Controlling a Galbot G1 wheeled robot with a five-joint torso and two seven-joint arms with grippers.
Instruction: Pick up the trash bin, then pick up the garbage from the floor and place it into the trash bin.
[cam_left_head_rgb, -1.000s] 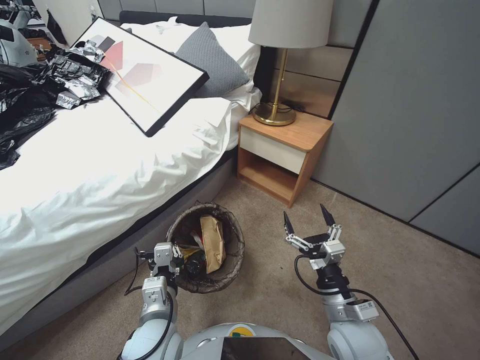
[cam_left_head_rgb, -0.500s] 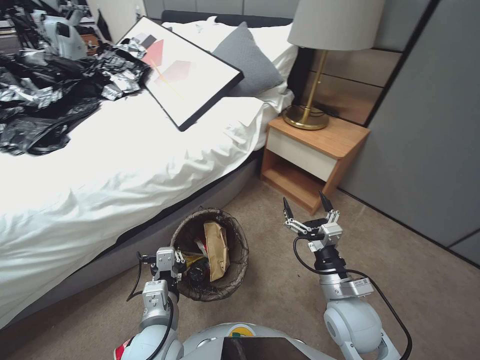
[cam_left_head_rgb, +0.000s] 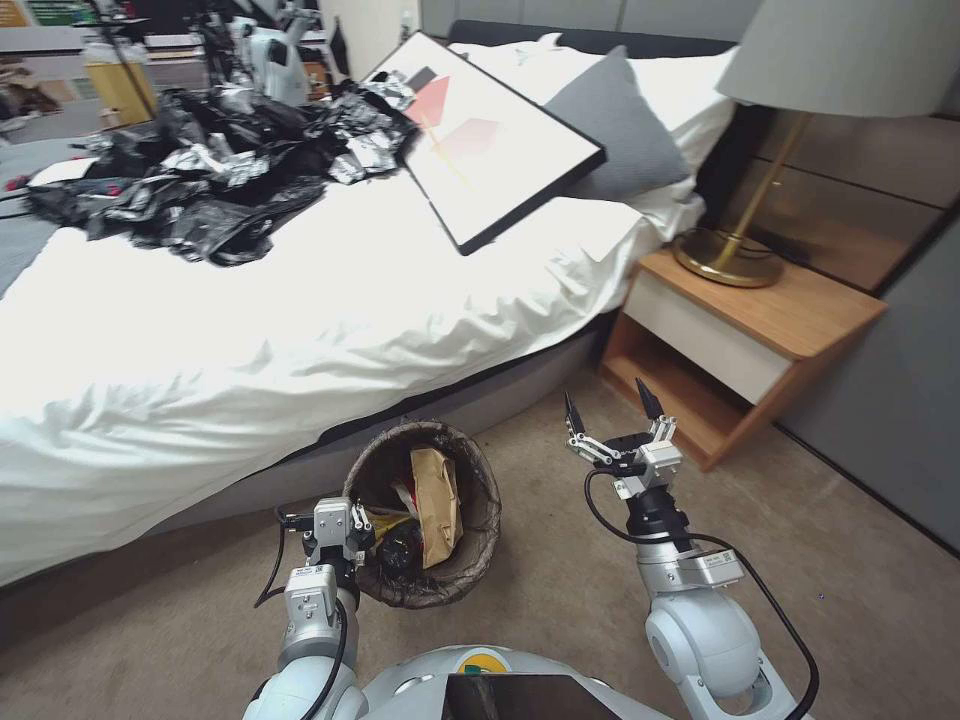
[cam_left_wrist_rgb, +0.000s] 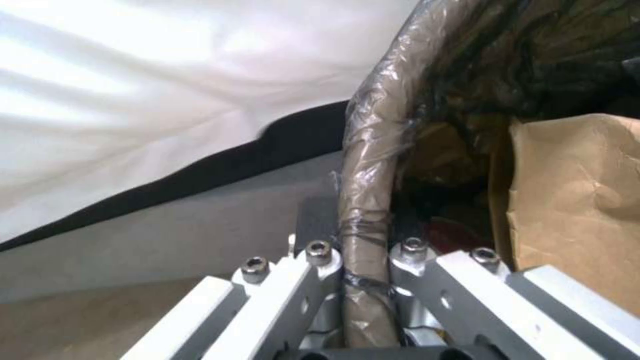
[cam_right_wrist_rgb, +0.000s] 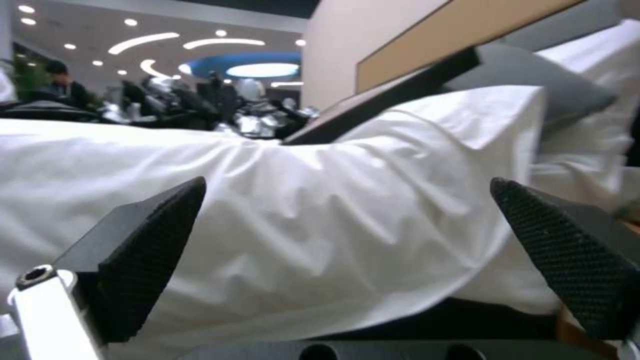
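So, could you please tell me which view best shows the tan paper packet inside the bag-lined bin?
The head view: the tan paper packet stands whole inside the bag-lined bin. The left wrist view catches one creased part; the right wrist view faces the bed.

No text or label is legible — anywhere.

The trash bin (cam_left_head_rgb: 455, 575) is held off the floor (cam_left_head_rgb: 560, 610) before the bed (cam_left_head_rgb: 300, 330), between the left tool (cam_left_head_rgb: 350, 528) at its rim and the right tool (cam_left_head_rgb: 608, 408), nightstand (cam_left_head_rgb: 770, 330) to the right.
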